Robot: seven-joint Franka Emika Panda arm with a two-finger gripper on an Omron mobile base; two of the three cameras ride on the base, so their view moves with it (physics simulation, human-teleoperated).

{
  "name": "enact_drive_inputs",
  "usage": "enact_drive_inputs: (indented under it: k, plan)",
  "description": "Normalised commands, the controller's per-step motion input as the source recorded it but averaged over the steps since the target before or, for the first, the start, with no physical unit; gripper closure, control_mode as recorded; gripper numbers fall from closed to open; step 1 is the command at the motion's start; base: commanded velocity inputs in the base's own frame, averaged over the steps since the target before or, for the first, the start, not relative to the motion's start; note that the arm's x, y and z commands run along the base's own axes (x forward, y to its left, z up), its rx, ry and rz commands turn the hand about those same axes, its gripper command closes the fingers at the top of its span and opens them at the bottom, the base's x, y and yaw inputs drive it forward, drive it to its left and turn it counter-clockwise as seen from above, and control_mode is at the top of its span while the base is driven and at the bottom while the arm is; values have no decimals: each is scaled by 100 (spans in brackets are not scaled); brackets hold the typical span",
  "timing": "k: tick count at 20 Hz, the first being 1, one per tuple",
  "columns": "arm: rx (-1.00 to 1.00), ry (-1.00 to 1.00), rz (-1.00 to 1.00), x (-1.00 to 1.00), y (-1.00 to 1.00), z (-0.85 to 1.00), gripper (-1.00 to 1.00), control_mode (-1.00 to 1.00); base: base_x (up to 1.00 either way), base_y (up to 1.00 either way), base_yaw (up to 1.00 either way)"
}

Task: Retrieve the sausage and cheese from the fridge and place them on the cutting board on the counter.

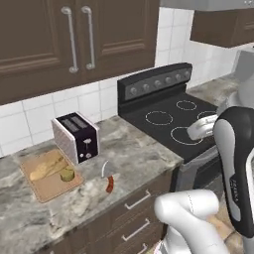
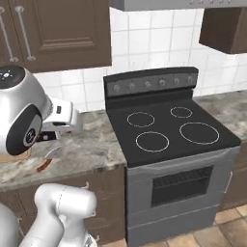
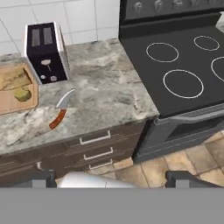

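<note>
Over on the counter (image 1: 134,154), the cutting board (image 1: 47,186) sits at the left end, just left of the toaster (image 1: 77,136), and it is carrying a pale bread-like loaf (image 1: 47,167) with a small yellowish-green chunk, looks like the cheese (image 1: 67,174), tucked at the loaf's right end. The loaf lies along the board's length, angled toward the back wall. Beside the board's right edge, near the counter's front lip, there's a knife (image 1: 109,177), red-brown handle pointing at the front edge, grey blade curving back toward the toaster. The stove (image 1: 171,116) flanks the counter's right end. In the hand view the gripper (image 3: 111,179) has its tips spread wide, nothing between them
</note>
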Motion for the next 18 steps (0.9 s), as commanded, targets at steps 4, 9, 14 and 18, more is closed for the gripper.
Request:
enact_drive_inputs:
  k: [4,9,14,18]
  plan:
    - [0,0,0,0,0,0,-100,100,1,-90,-65]
    - [0,0,0,0,0,0,-100,100,0,-100,-60]
    - [0,0,0,0,0,0,-100,100,0,-100,-49]
    - [0,0,0,0,0,0,-100,100,1,-90,-60]
